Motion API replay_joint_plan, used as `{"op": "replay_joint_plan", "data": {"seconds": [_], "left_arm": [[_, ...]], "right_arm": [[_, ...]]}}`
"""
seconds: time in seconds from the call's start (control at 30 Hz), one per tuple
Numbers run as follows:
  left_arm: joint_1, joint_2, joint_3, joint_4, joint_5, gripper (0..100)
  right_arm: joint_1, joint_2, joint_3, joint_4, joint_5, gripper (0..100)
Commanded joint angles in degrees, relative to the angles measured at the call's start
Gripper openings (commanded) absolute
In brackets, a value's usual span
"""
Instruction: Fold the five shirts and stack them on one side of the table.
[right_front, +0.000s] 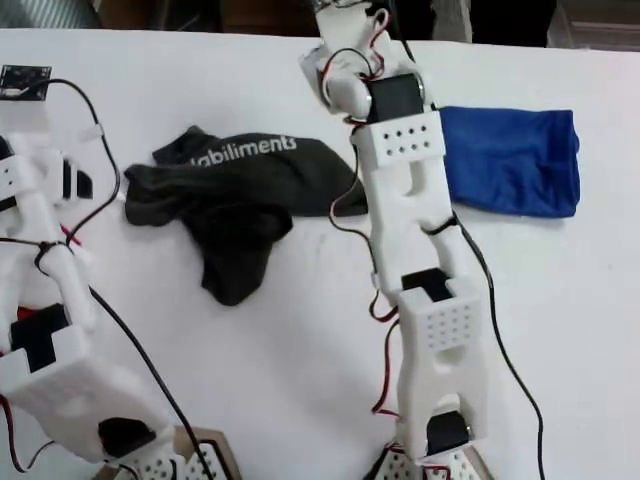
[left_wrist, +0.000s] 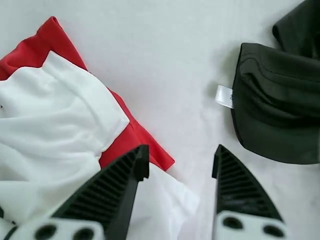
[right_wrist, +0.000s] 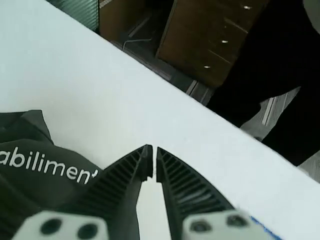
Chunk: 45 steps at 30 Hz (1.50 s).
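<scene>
A crumpled black shirt (right_front: 235, 200) with white lettering lies in the middle of the white table (right_front: 300, 340). A folded blue shirt (right_front: 512, 160) sits at the far right. My right arm (right_front: 410, 190) stretches between them toward the far edge. Its gripper (right_wrist: 151, 156) is shut on nothing, above bare table just beyond the black shirt (right_wrist: 35, 175). My left gripper (left_wrist: 180, 156) hangs open over the edge of a red shirt (left_wrist: 135, 135) with a white shirt (left_wrist: 55, 135) lying on it, left of the black shirt (left_wrist: 280, 115).
The left arm (right_front: 45, 300) and its black cables (right_front: 110, 180) take up the table's left edge. The far table edge (right_wrist: 165, 85) runs close behind the right gripper, with a wooden cabinet (right_wrist: 215, 35) beyond. Bare table lies in front of the black shirt.
</scene>
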Motion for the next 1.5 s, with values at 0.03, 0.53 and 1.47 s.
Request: {"op": "replay_joint_plan", "data": {"seconds": [0.03,0.53,1.47], "left_arm": [[-0.44,-2.11,-0.22,0.97,-0.26,23],[-9.41,-2.2,-3.47,0.97,-0.09,23],[-23.38,-2.2,-5.76,-5.89,-0.44,23]], "right_arm": [[0.48,0.31,-2.37,-2.24,0.53,2.0],[-8.04,5.14,-2.46,21.14,0.44,10.5],[-25.54,26.07,-2.55,21.32,-4.4,15.1]]}}
